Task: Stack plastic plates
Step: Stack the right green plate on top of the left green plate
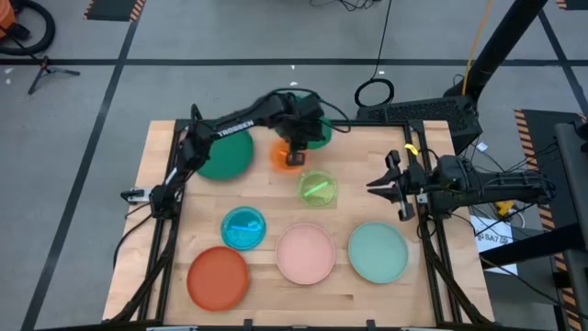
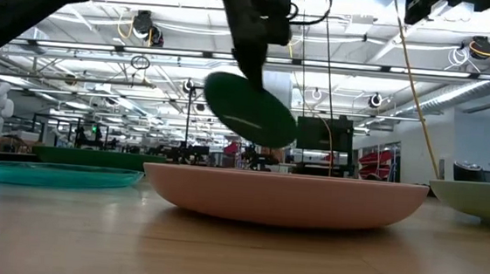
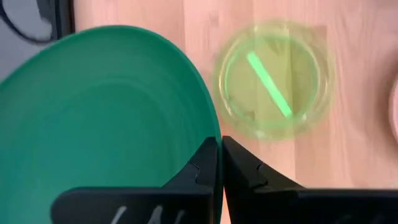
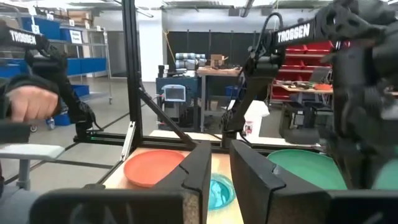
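Observation:
My left gripper (image 1: 296, 138) is over the far middle of the table, shut on a dark green plate (image 2: 249, 109) that is lifted off the wood. A small orange plate (image 1: 287, 156) lies just below it, and a lime green plate (image 3: 273, 78) is a little nearer. The second dark green plate (image 1: 225, 152) rests flat to the left. Cyan (image 1: 243, 228), red-orange (image 1: 219, 276), pink (image 1: 305, 253) and pale mint (image 1: 378, 251) plates lie flat along the near side. My right gripper (image 1: 378, 184) waits open at the right edge, touching nothing. My left gripper pinches the dark green plate's rim (image 3: 214, 134) between its two fingers, one on the inside face and one on the outside. The fingers come from above, pointing down. The plate (image 2: 249, 109) is lifted clear and hangs tilted below the gripper.
The pink plate (image 2: 284, 197) fills the front of the low view, with the mint plate (image 2: 476, 201) to its right and the cyan plate (image 2: 58, 175) to its left. Bare wood shows between the lime plate and my right gripper (image 4: 221, 168). A person's hand (image 4: 28, 102) shows beyond the table.

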Motion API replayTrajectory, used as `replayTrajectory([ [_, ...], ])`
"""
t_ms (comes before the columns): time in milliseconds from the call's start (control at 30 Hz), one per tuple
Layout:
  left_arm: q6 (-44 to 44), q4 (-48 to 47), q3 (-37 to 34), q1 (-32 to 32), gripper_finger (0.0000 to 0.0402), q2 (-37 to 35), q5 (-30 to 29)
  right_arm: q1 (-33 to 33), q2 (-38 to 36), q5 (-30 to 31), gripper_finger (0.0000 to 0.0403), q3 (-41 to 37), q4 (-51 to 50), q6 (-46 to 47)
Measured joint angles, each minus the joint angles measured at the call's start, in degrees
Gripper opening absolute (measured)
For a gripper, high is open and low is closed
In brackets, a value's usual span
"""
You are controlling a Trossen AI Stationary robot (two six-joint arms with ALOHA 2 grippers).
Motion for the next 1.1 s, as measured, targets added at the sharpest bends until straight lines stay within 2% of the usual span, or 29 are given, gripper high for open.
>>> replayTrajectory([
  [300,-5.65,-7.84,-0.40,3.13,0.0010,-8.15,-1.22,-0.02,0.11,-0.04,0.0054,-0.01,-0.69,1.92],
  [433,-9.59,-6.04,-6.69,3.59,0.0010,-16.23,-1.24,-0.02,0.29,-0.04,0.0054,-0.02,-0.42,1.96],
  [533,-12.73,-0.55,-18.55,3.66,0.0010,-25.12,-2.45,-0.02,0.75,-0.02,0.0054,-0.02,-0.39,1.99],
  [700,-20.11,18.56,-45.95,1.57,0.0010,-42.92,-7.59,-0.02,1.32,0.22,0.0054,-0.02,0.86,1.86],
  [800,-24.32,25.14,-59.51,-0.19,0.0010,-50.97,-11.64,-0.02,1.31,0.28,0.0054,-0.02,1.70,1.84],
  [933,-29.61,32.10,-73.29,-2.61,0.0010,-59.20,-19.34,-0.02,1.31,0.28,0.0054,-0.02,2.59,1.84],
  [1100,-34.04,40.35,-87.39,-5.04,0.0010,-64.55,-22.63,-0.02,1.38,0.31,0.0054,-0.02,2.62,1.81],
])
